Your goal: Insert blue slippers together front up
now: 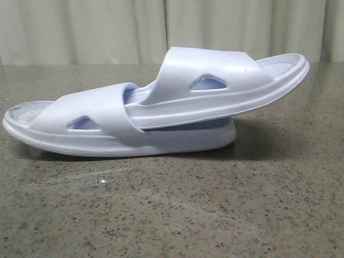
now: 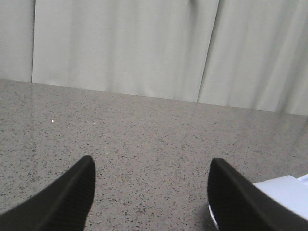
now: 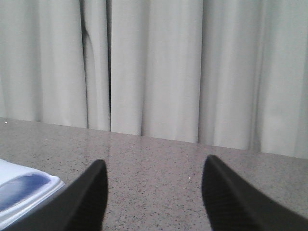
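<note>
Two pale blue-white slippers lie nested on the speckled table in the front view. The lower slipper (image 1: pixel 97 126) lies flat. The upper slipper (image 1: pixel 226 80) has one end pushed under the lower one's strap and its other end raised to the right. Neither gripper shows in the front view. My left gripper (image 2: pixel 151 166) is open and empty above bare table, with a slipper's edge (image 2: pixel 284 192) beside one finger. My right gripper (image 3: pixel 154 168) is open and empty, with a slipper's end (image 3: pixel 24 190) beside one finger.
The grey speckled table (image 1: pixel 215 215) stretches in front of the slippers. Pale curtains (image 1: pixel 107 27) hang behind the table's far edge.
</note>
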### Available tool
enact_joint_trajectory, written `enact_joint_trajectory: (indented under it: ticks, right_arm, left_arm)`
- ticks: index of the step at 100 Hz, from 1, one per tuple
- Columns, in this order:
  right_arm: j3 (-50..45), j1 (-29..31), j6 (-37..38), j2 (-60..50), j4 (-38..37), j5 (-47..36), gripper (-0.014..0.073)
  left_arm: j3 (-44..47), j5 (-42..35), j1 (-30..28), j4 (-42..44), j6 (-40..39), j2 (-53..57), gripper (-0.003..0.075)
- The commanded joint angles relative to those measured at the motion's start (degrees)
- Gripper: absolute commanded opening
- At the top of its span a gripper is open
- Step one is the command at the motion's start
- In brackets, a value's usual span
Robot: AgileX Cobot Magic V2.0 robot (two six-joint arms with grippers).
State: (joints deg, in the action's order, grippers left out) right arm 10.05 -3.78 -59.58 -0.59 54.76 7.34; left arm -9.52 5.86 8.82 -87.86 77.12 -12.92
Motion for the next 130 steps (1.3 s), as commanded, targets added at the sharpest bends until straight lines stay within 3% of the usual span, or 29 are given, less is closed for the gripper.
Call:
enact_joint_trajectory:
  ticks: [1, 19, 27, 130]
  right_arm:
    - [1.41, -0.08, -0.99, -0.93, -0.07, -3.44, 0.0196]
    - [1.41, -0.08, -0.99, -0.93, -0.07, -3.59, -0.0081]
    - [1.41, -0.08, -0.99, -0.93, -0.07, -3.59, -0.0106]
    - [1.41, -0.08, -0.99, -0.93, 1.27, -3.43, -0.0107]
  left_arm:
    - [-1.58, -0.11, 0.43, -0.38, 0.0, -0.57, 0.0346]
    - [-1.58, 0.14, 0.43, -0.38, 0.0, -0.57, 0.0124]
    - [-1.58, 0.37, 0.43, -0.38, 0.0, -0.57, 0.0018]
    - [-1.35, 0.5, 0.43, -0.91, 0.0, -0.57, 0.0016]
